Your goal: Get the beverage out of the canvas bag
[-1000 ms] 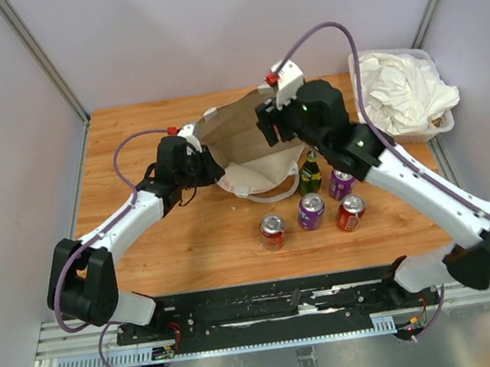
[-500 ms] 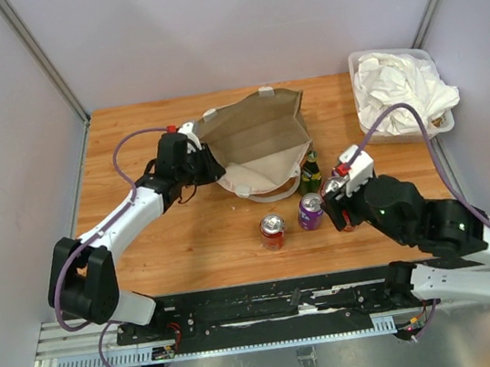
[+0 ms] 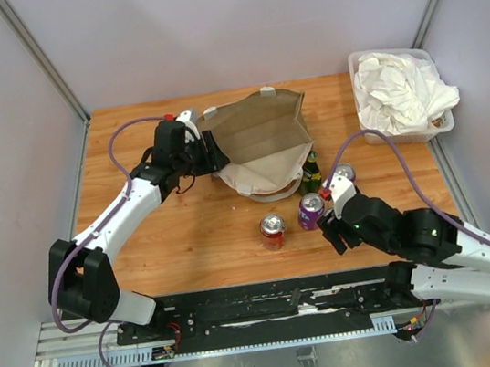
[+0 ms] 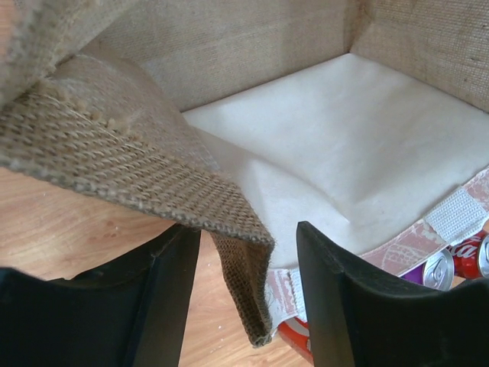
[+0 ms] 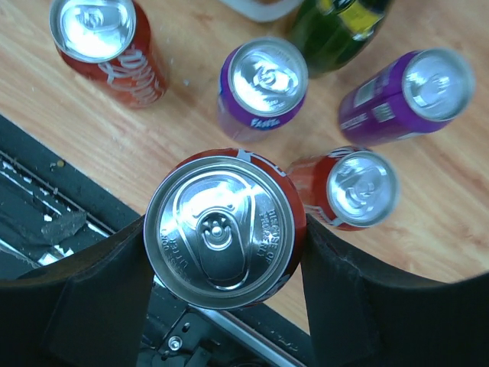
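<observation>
The canvas bag (image 3: 262, 139) lies open at the back middle of the table; its pale lining (image 4: 344, 130) shows in the left wrist view. My left gripper (image 3: 213, 151) is at the bag's left rim. It is open (image 4: 248, 229), with a burlap corner (image 4: 244, 283) hanging loose between the fingers. My right gripper (image 3: 333, 228) is low at the front right, shut on an upright red can (image 5: 225, 229). That can is hidden under the wrist in the top view.
Drinks stand on the table in front of the bag: a red can (image 3: 273, 231) (image 5: 103, 38), a purple can (image 3: 311, 210) (image 5: 263, 80), a green bottle (image 3: 311, 174), another purple can (image 5: 412, 92) and a red can (image 5: 355, 191). A clear bin of white cloth (image 3: 398, 96) sits back right.
My right arm has swung from over the bag down to the front right, beside the cans. My left gripper has opened and risen a little at the bag's rim.
</observation>
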